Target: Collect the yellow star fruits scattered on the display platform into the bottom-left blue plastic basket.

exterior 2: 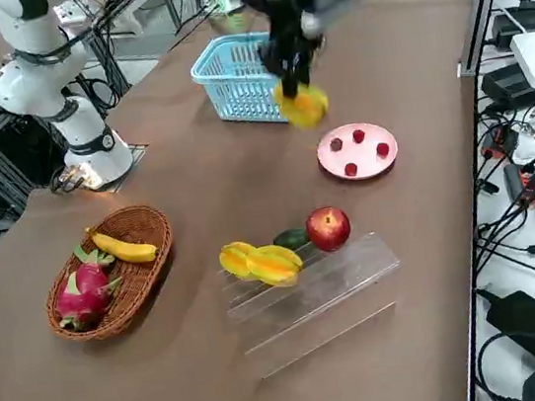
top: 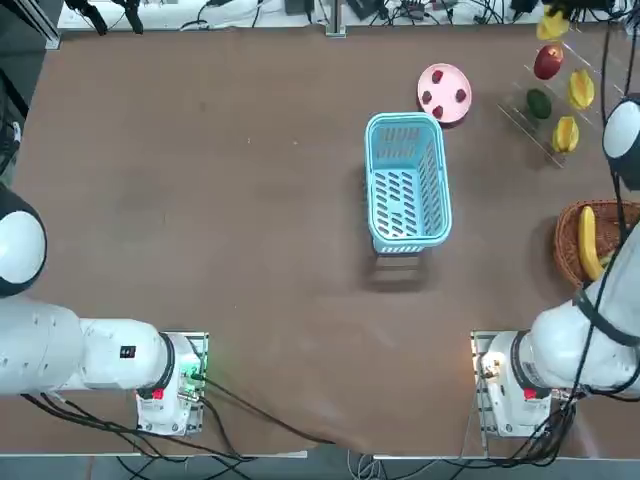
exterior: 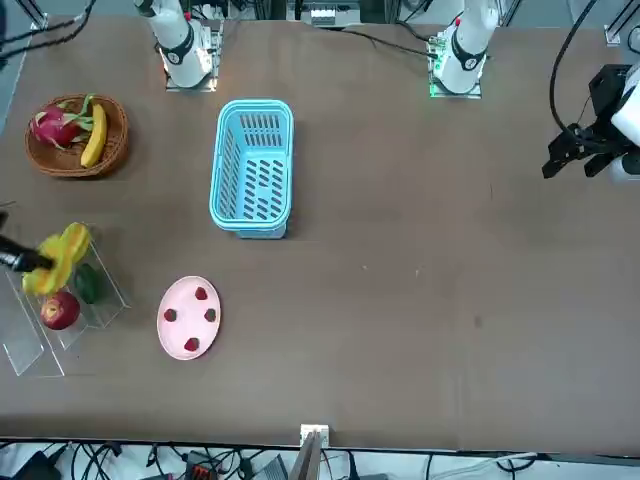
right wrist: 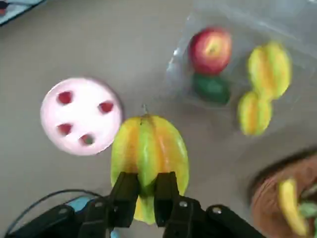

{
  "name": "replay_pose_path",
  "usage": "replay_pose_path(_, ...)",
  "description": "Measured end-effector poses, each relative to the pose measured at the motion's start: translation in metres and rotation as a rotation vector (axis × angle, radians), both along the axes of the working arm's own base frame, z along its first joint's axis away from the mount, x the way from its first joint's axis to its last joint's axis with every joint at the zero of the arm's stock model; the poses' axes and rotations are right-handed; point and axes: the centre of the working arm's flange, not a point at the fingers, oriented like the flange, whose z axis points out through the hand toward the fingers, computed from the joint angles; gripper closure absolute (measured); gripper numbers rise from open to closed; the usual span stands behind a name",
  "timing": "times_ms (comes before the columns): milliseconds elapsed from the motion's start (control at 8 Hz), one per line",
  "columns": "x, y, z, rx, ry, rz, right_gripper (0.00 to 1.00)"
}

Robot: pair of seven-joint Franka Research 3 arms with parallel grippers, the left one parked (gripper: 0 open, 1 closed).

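My right gripper [right wrist: 144, 182] is shut on one yellow star fruit [right wrist: 148, 151] by its lower end and holds it in the air. In the right side view the gripper [exterior 2: 295, 82] hangs between the blue plastic basket [exterior 2: 238, 100] and the pink plate, with the fruit [exterior 2: 305, 106] below its fingers. Two more star fruits [exterior 2: 239, 257] [exterior 2: 275, 264] lie on the clear display platform [exterior 2: 310, 289]. From overhead they [top: 581, 88] [top: 566, 133] sit at the far right, and the basket [top: 405, 180] stands mid-table.
A red apple [exterior 2: 328, 228] and a dark green fruit [exterior 2: 291, 240] share the platform. A pink plate [exterior 2: 357, 151] with small red pieces lies near the basket. A wicker basket [exterior 2: 108, 268] holds a banana and a dragon fruit.
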Motion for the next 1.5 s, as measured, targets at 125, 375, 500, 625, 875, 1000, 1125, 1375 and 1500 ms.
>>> replay_pose_path(125, -0.009, 0.058, 0.006, 0.003, 0.023, -0.043, 0.78)
replay_pose_path(375, -0.044, 0.179, 0.001, 0.001, 0.074, -0.044, 0.78)
replay_pose_path(500, -0.065, 0.221, -0.006, 0.020, 0.084, -0.055, 0.78)
replay_pose_path(625, -0.088, 0.248, -0.014, 0.040, 0.069, -0.064, 0.78)
replay_pose_path(875, -0.149, 0.284, -0.041, 0.054, 0.031, -0.057, 0.78)
replay_pose_path(1000, -0.182, 0.299, -0.065, 0.052, 0.021, -0.050, 0.78)
replay_pose_path(1125, -0.212, 0.313, -0.094, 0.041, 0.026, -0.034, 0.79)
replay_pose_path(1375, -0.248, 0.325, -0.142, 0.008, 0.066, -0.003, 0.62)
replay_pose_path(1500, -0.253, 0.324, -0.150, -0.001, 0.078, -0.001, 0.45)
